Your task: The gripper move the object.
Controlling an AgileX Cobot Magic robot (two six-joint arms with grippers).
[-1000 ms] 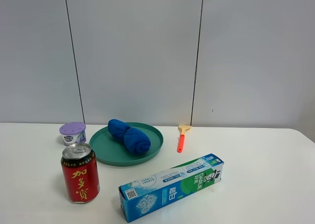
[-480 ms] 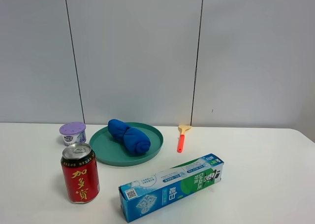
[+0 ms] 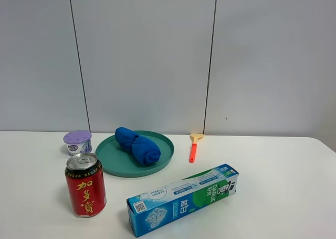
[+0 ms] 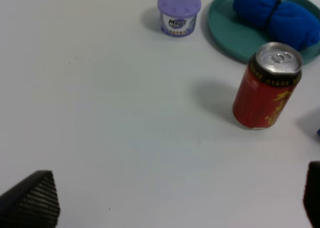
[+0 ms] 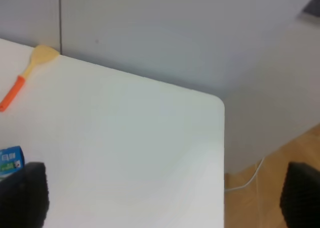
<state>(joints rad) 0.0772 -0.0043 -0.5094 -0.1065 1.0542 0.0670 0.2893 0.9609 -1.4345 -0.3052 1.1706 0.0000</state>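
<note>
Bright, even light; soft shadow beside the can (image 4: 266, 86); wrist views slightly blurred

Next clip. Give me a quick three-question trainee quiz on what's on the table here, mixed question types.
1. True or false: the blue cloth lies on the green plate.
2. Which thing stands nearest the red can? A) spatula B) purple tub C) the table's far right corner
3. Fill in: the toothpaste box lies on its ____, not upright.

Key
1. True; the cloth sits inside the plate's rim.
2. B; the tub is just behind the can, the spatula is beyond the plate.
3. Side; it lies flat on the table, at an angle.
</note>
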